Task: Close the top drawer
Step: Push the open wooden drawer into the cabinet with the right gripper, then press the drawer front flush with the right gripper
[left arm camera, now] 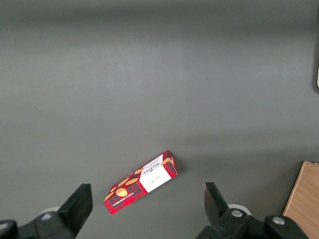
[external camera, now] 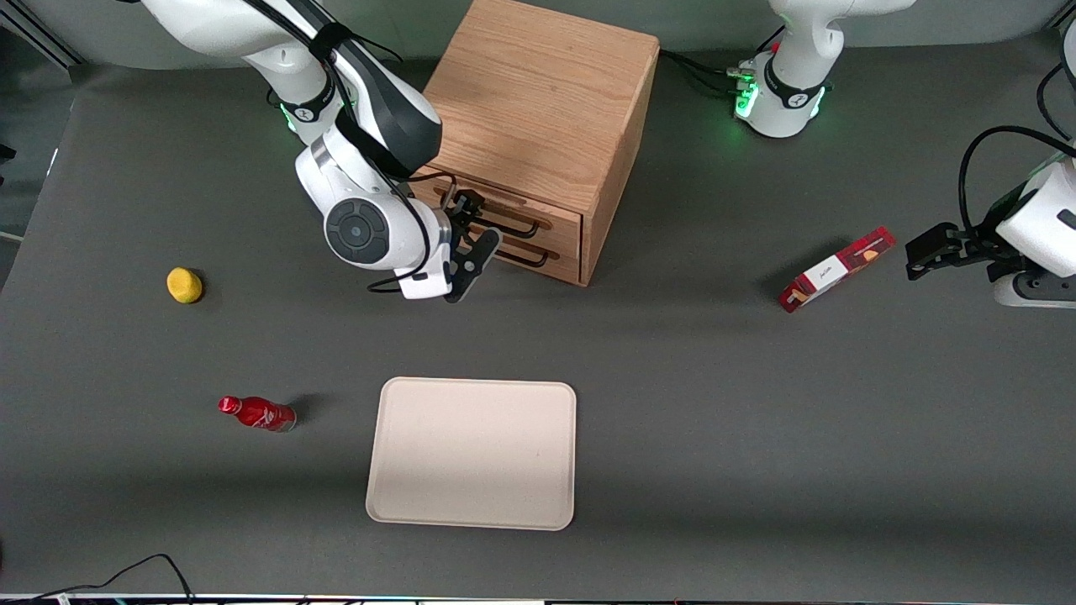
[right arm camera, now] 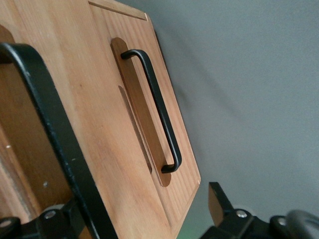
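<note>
The small light-oak cabinet (external camera: 538, 109) stands at the back middle of the table. Its top drawer (external camera: 513, 208) has a black wire handle (external camera: 504, 222) and looks about flush with the lower drawer (external camera: 538, 256) beneath it. My right gripper (external camera: 472, 231) is open and sits right at the drawer fronts, by the end of the top handle. In the right wrist view the gripper (right arm camera: 134, 214) straddles the wooden front. The top handle (right arm camera: 50, 129) is very close to it. The lower drawer's handle (right arm camera: 154, 114) is farther off. One fingertip (right arm camera: 218, 201) shows off the panel's edge.
A beige tray (external camera: 472, 454) lies nearer the front camera than the cabinet. A red bottle (external camera: 256, 413) and a yellow lump (external camera: 184, 285) lie toward the working arm's end. A red box (external camera: 836, 269) lies toward the parked arm's end and also shows in the left wrist view (left arm camera: 141, 182).
</note>
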Available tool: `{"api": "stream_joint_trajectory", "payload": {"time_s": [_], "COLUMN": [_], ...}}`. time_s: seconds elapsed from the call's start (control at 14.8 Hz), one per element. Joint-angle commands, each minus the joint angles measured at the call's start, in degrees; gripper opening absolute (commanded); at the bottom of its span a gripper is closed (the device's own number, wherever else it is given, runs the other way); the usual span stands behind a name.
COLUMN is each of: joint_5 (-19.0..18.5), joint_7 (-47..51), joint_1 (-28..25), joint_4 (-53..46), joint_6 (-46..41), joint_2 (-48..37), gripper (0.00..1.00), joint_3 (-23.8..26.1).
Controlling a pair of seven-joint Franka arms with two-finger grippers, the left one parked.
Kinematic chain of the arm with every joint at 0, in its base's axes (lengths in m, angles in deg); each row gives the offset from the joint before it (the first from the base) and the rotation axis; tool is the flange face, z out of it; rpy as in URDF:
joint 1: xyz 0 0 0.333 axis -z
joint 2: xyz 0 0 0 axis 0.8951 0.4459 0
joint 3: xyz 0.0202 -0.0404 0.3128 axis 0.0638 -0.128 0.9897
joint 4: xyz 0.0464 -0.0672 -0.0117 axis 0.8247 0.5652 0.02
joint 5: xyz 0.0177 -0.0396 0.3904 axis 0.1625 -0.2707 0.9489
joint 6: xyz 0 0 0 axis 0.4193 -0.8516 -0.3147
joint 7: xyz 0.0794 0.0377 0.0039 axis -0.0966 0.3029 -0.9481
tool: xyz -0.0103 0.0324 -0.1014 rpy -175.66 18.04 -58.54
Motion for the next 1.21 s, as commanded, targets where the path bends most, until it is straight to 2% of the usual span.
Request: {"api": "stream_joint_trajectory", "payload": {"time_s": [0.0,0.81,1.15], "joint_5": [2.22,2.31,2.39], "joint_7": [2.35,4.55,5.43], "joint_1": [0.18,0.88,0.97], "joint_4": [2.52,1.12,-2.49], "joint_6": [0.71,0.62,-3.33], "joint_2": [-2.41,-2.59,-2.50], "gripper": [1.00,1.00,1.00], "joint_3": [1.18,2.15,1.98]}}
